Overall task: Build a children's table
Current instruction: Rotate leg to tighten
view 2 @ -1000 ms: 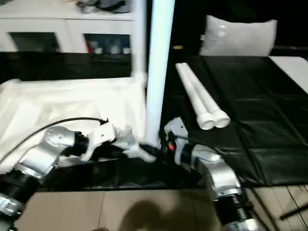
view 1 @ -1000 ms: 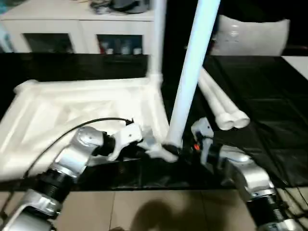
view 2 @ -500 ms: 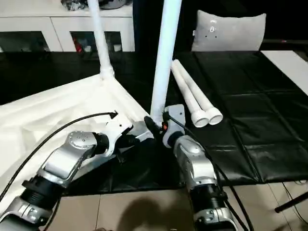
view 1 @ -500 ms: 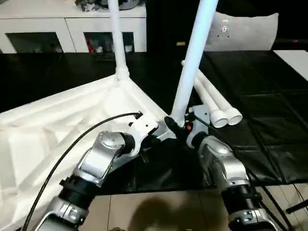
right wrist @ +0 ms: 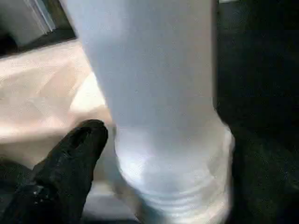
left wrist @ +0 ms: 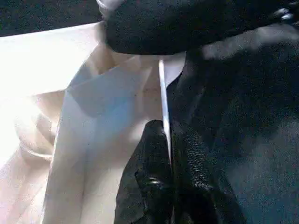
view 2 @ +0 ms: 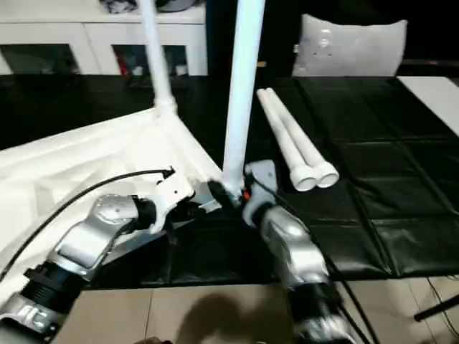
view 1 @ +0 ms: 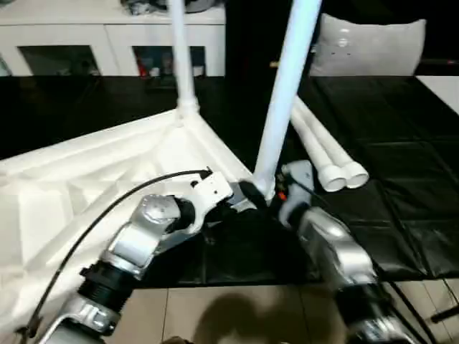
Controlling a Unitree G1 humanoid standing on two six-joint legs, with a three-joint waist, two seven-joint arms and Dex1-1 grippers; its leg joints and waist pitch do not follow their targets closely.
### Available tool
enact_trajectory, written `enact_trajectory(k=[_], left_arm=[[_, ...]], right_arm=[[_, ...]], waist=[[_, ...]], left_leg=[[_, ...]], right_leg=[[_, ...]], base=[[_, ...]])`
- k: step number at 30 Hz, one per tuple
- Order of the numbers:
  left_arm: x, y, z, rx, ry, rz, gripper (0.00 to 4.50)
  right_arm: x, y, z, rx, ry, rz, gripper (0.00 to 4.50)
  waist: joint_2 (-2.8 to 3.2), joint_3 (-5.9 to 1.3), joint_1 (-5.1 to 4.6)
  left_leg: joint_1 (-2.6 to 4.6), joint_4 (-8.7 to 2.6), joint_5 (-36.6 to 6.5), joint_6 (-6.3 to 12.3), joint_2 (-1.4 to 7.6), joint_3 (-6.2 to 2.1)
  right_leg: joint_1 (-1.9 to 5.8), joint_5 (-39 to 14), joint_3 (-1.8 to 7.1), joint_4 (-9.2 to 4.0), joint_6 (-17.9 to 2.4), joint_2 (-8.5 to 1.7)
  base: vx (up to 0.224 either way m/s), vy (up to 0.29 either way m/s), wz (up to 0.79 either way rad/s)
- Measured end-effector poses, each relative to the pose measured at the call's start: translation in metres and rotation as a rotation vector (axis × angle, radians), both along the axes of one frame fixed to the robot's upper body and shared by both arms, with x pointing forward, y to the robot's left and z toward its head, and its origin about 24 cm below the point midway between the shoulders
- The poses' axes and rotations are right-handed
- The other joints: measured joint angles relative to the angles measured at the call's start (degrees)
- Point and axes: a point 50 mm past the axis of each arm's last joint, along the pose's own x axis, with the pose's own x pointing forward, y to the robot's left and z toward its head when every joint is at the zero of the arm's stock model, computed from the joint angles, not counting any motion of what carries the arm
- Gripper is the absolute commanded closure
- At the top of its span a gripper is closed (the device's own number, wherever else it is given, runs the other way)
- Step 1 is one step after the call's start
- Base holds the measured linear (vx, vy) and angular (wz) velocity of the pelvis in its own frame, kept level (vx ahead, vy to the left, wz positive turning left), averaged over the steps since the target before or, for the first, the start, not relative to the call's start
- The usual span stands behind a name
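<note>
Left hand (left wrist: 169,186) pinches the table top (view 1: 86,179) rim (near corner leg (view 1: 283,100))

Black sheet-covered surface (view 2: 373,179) is seen w/ white table top (view 1: 86,179) laid on it, ribbed underside up. Two loose white legs (view 2: 290,140) are laid side by side, touching, just right of top. Tan tiled floor (view 1: 237,315) is seen in front.

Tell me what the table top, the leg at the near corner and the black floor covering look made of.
Table top: white moulded plastic, matt, judging by its ribbed underside. Near-corner leg: smooth white tube with a faint sheen, probably plastic too. Floor covering: thin black sheet, glossy and creased, likely plastic film.
</note>
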Motion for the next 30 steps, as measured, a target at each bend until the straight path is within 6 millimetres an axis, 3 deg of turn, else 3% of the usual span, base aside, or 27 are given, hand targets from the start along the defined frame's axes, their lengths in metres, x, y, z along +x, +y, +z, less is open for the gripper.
enact_trajectory(k=[4,9,15,22,30], left_arm=[[0.002,0.009,0.0,0.01,0.002,-0.061,4.5],[-0.003,0.019,0.001,0.035,0.024,-0.183,4.5],[-0.008,0.03,0.003,0.087,0.043,-0.317,4.5],[-0.013,0.026,0.004,0.11,0.059,-0.468,4.5],[-0.012,0.023,0.006,0.136,0.058,-0.546,4.5]], right_arm=[[-0.014,-0.02,-0.004,-0.034,-0.016,0.117,0.04],[-0.015,-0.046,0.014,-0.107,-0.093,0.246,0.04],[-0.019,-0.055,0.023,-0.186,-0.123,0.43,0.04],[-0.024,-0.042,0.026,-0.223,-0.105,0.687,0.04],[-0.021,-0.031,0.025,-0.236,-0.09,0.789,0.66]], waist=[[0.01,0.01,0.36],[0.0,0.0,0.61],[0.0,0.0,0.82],[-0.02,-0.02,2.01],[-0.12,-0.03,2.26]], left_leg=[[-0.02,0.08,0.0,0.01,-0.01,0.0],[0.01,0.19,0.01,0.02,0.01,0.0],[0.01,0.24,0.01,0.03,0.01,0.0],[0.01,0.38,0.04,0.09,0.02,0.01],[0.0,0.49,0.06,0.11,0.02,0.03]], right_leg=[[-0.02,0.02,0.01,0.06,0.02,-0.02],[0.03,0.02,0.01,0.16,0.02,-0.03],[0.06,0.02,0.0,0.17,0.01,-0.05],[0.07,0.03,-0.02,0.29,-0.01,-0.07],[0.07,0.05,-0.02,0.38,-0.02,-0.1]], base=[[0.0,0.0,0.0],[0.0,0.0,0.0],[0.0,0.0,0.0],[0.0,0.0,0.0],[0.0,0.0,0.0]])
